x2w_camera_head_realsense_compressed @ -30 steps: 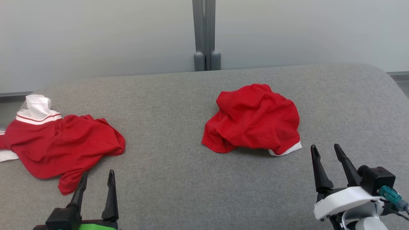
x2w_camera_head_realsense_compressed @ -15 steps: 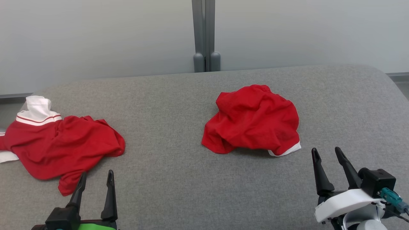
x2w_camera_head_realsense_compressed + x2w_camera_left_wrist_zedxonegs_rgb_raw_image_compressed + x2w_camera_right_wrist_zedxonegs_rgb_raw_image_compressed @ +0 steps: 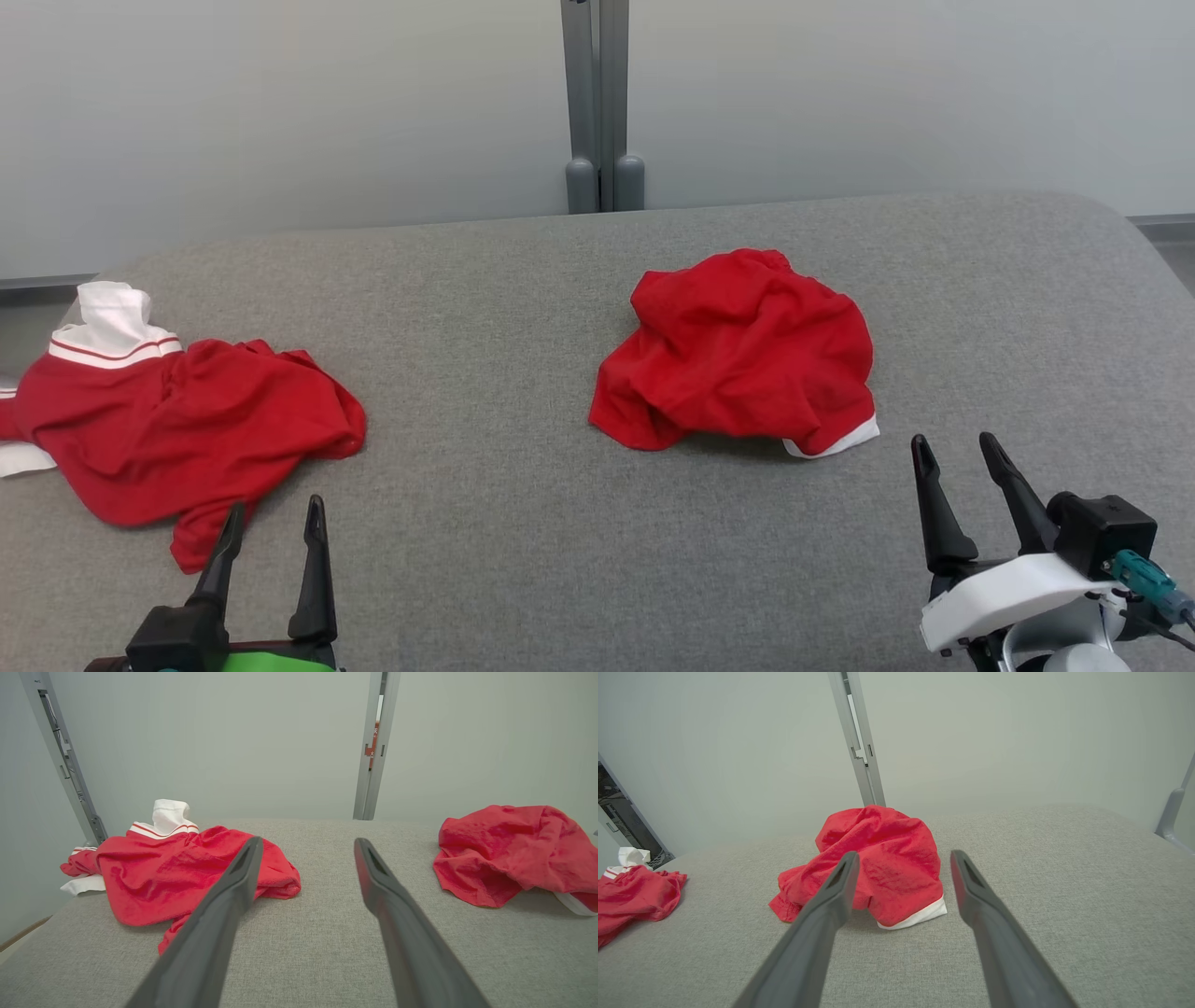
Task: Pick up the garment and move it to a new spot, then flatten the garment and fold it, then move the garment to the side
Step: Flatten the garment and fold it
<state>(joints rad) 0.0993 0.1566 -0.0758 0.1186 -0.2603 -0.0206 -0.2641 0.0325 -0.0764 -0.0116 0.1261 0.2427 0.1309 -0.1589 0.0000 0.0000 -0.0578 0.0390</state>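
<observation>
The left gripper [image 3: 274, 511] stands at the lower left, fingers apart and empty. The collared red garment [image 3: 187, 420] lies on the counter [image 3: 485, 485] just ahead of it, long axis left to right. The crumpled red garment [image 3: 738, 350] lies right of centre, ahead and left of the right gripper [image 3: 954, 446], which is likewise apart and empty. Judgement: each arm is nearer its own garment, and which garment is meant cannot be told.

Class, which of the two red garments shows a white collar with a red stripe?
The left garment, beside the left gripper. The other garment, bunched farther right, has just a plain white edge.
</observation>
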